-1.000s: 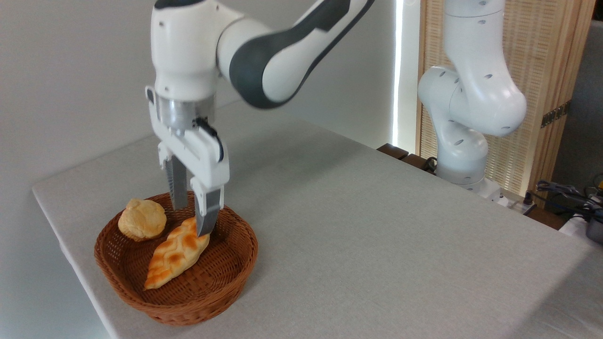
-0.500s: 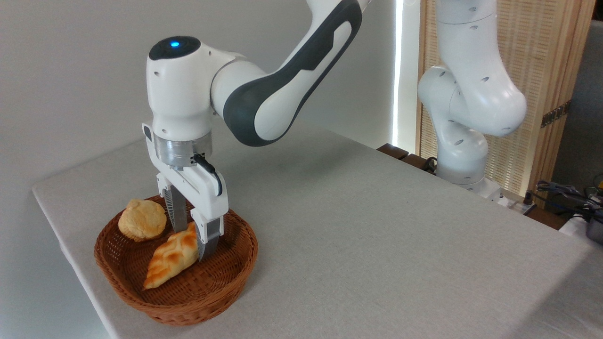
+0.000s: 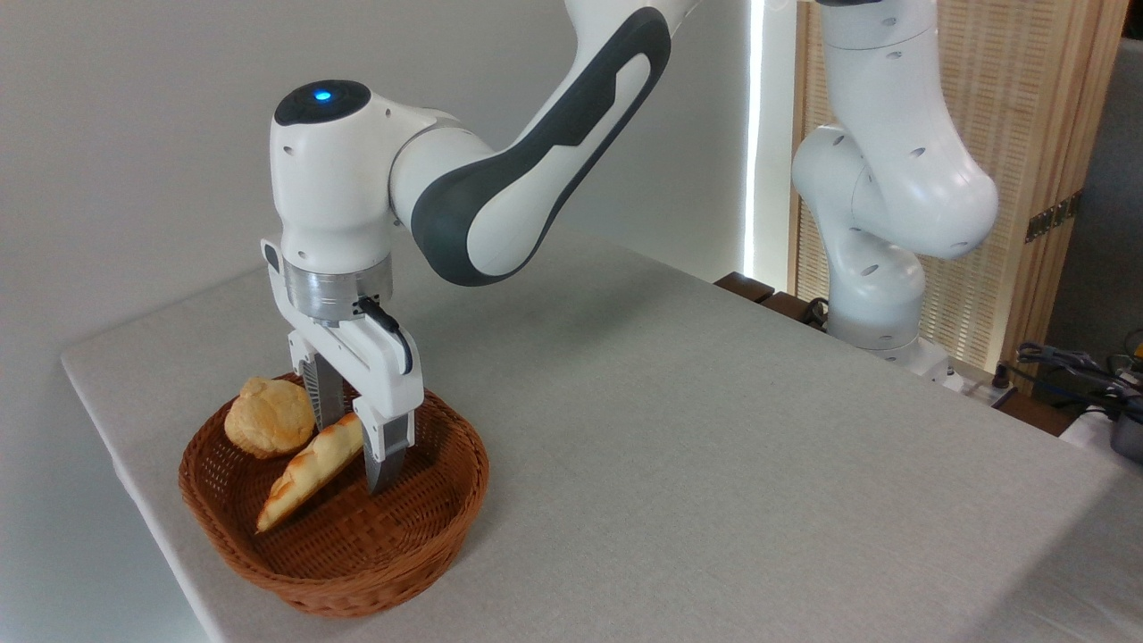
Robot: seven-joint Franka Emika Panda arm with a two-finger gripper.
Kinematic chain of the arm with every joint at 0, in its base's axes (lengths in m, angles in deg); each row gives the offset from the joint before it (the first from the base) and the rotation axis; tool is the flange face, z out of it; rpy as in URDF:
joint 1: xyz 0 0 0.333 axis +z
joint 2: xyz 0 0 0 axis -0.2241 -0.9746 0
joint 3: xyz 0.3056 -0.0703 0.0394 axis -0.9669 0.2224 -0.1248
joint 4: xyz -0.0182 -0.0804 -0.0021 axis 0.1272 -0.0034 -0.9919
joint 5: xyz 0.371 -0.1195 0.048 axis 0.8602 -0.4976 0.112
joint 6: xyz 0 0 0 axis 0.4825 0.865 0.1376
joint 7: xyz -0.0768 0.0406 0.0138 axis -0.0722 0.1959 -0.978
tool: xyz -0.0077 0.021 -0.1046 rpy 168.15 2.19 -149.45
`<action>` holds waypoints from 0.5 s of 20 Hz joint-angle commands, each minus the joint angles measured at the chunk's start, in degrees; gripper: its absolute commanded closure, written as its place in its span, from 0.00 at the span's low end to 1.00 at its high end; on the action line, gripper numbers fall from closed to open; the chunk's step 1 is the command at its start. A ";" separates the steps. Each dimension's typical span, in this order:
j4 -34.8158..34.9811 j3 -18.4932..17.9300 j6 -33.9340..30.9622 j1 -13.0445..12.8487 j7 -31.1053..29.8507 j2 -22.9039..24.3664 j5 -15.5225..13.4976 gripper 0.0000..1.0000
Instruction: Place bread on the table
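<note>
My arm [image 3: 500, 196]: glossy white shells, dark grey joint panels, brushed metal wrist ring, blue status light, black cable at flange.

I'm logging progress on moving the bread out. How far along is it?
Done: the gripper is down inside the basket, fingers either side of the bread. In hand: lining up on the loaf, now tipped on edge. Left: lifting it out and setting it on the table.

The gripper [image 3: 353, 455] has sunk lower, tipping the bread [image 3: 308, 467] onto its edge
</note>
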 commanded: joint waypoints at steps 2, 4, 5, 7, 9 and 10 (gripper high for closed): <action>-1.26 -0.07 2.67 0.15 0.03 -0.96 -0.86 0.67; -1.44 -0.07 2.68 0.15 -0.06 -1.13 -1.38 0.68; -1.44 -0.07 2.68 0.15 0.02 -1.13 -1.82 0.68; -1.53 -0.07 2.68 0.15 0.11 -1.22 -2.44 0.68; -1.53 -0.07 2.76 0.15 0.11 -1.22 -2.44 0.68; -1.53 -0.07 2.76 0.15 0.11 -1.13 -2.44 0.68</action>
